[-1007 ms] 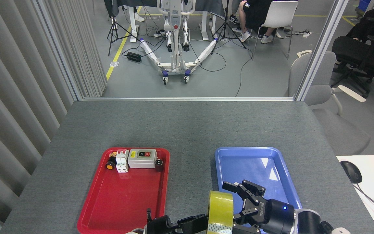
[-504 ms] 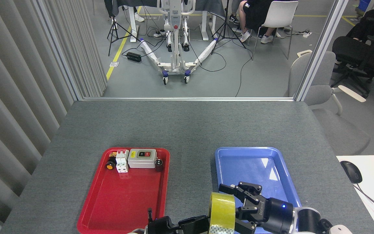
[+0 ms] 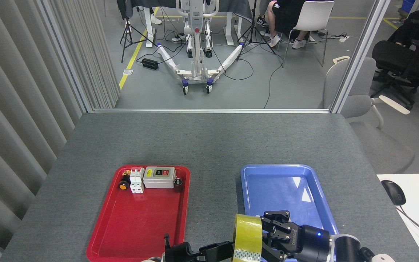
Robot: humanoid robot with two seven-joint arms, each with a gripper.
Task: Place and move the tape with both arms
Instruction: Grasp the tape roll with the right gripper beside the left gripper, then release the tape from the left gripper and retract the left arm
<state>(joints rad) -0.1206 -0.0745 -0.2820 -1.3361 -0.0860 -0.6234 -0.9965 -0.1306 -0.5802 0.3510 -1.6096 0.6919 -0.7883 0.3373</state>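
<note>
Between trays | tape upright | left tool pinching it | right tool pressed against it, grip unclear

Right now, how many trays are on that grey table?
2. The red tray lies on the left with switch parts at its far end; the blue tray lies on the right, its near end partly covered by the right claw beside the tape.
</note>
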